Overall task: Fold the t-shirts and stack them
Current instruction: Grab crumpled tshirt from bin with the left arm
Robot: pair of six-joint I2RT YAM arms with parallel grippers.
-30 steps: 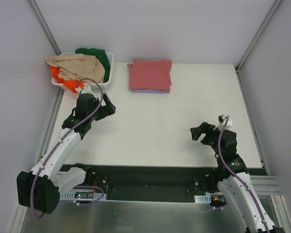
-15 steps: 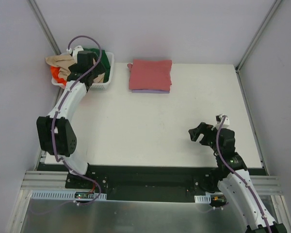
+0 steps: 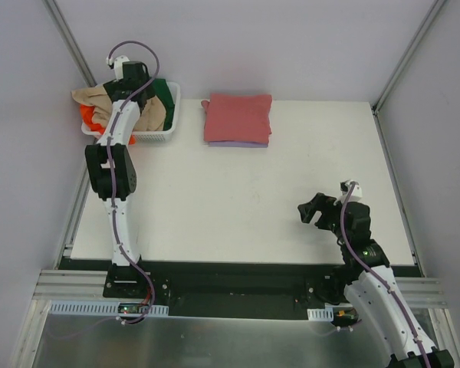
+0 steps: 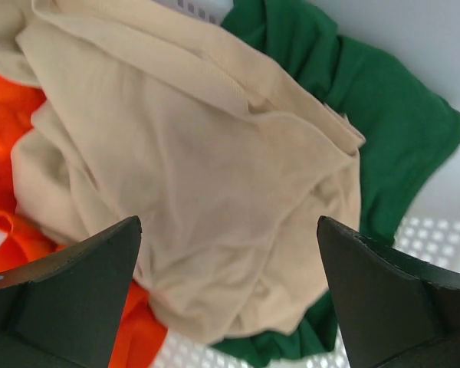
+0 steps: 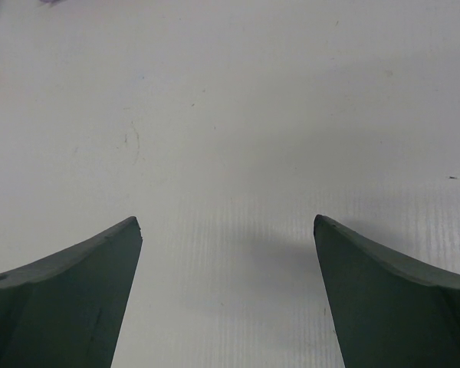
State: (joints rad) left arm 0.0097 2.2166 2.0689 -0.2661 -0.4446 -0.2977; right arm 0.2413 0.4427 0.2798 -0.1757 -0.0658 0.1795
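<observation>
A tan-beige t-shirt (image 4: 192, 176) lies crumpled on top in the white basket (image 4: 445, 222), over an orange t-shirt (image 4: 8, 130) and a dark green t-shirt (image 4: 383, 115). My left gripper (image 4: 228, 230) is open and empty, hovering just above the tan shirt; in the top view it (image 3: 135, 90) is over the basket (image 3: 157, 136). A folded pinkish-red t-shirt (image 3: 238, 116) lies on a folded pale lavender t-shirt (image 3: 238, 143) at the back centre. My right gripper (image 3: 310, 208) is open and empty over bare table (image 5: 228, 222).
The basket stands in the table's back left corner against the wall. Grey walls and metal frame posts close in the back and both sides. The white table (image 3: 253, 199) stretches between the stack and the arm bases.
My left arm has swung from the table's left side up and back over the basket, with the gripper now above the tan shirt. The right arm has barely shifted.
</observation>
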